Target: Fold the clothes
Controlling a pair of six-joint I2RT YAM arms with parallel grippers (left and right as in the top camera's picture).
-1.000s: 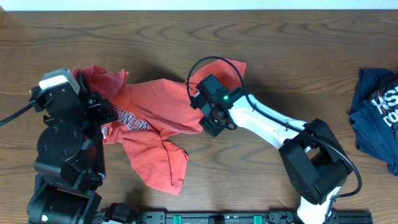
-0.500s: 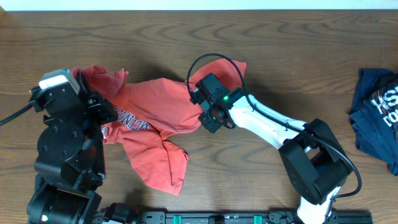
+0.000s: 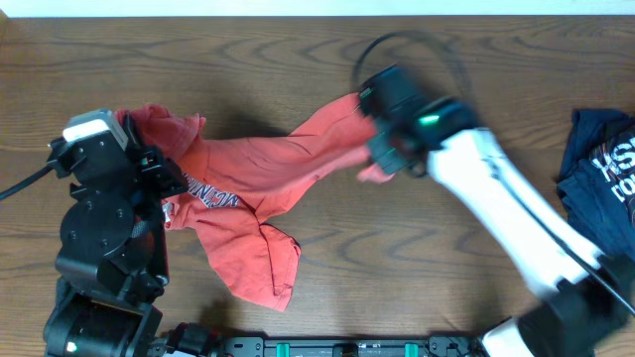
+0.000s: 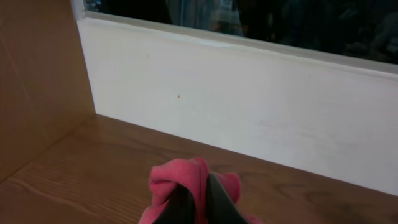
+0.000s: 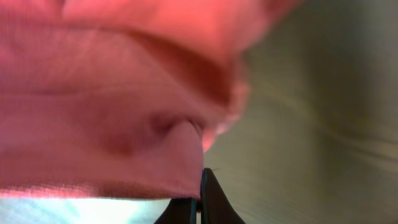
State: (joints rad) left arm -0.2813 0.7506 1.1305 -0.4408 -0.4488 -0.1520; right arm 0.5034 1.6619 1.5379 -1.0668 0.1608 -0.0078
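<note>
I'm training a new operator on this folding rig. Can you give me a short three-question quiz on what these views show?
1. True or false: the red T-shirt lies neatly folded on the table.
2. What lies at the table's right edge? A) a dark blue garment B) a white towel C) a cardboard box
3. How many grippers are shut on the red T-shirt?
Key: 1 false, it is crumpled and stretched between the arms. 2 A. 3 two, the left gripper and the right gripper.
</note>
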